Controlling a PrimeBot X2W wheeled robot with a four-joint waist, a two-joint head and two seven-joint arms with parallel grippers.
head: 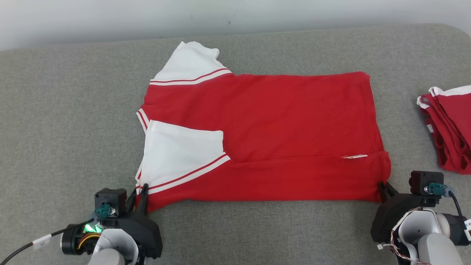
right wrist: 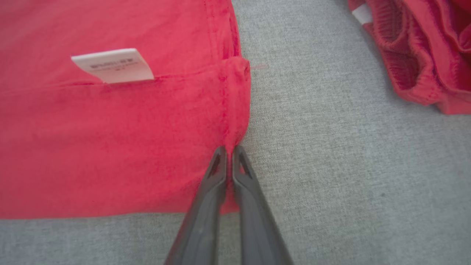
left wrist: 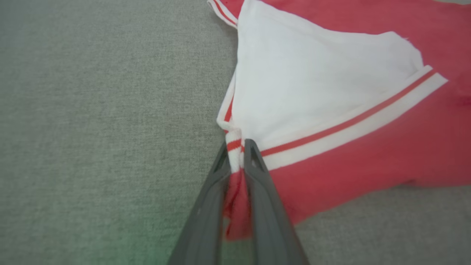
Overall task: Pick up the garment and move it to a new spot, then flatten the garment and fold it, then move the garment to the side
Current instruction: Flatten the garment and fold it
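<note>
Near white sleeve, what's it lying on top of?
The near white sleeve lies folded onto the red shirt, striped cuff on red cloth. The cloth directly beneath it is covered, so creases there can't be seen.

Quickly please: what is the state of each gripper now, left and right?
Left gripper: closed, pinching the red shirt at its near sleeve-side corner.
Right gripper: closed, pinching the red shirt at its near hem corner.

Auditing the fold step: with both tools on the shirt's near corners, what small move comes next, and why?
Probably straighten the near edge with a small tug, then let go: left tool and right tool are shut on the near edge of the shirt, lying flat.
</note>
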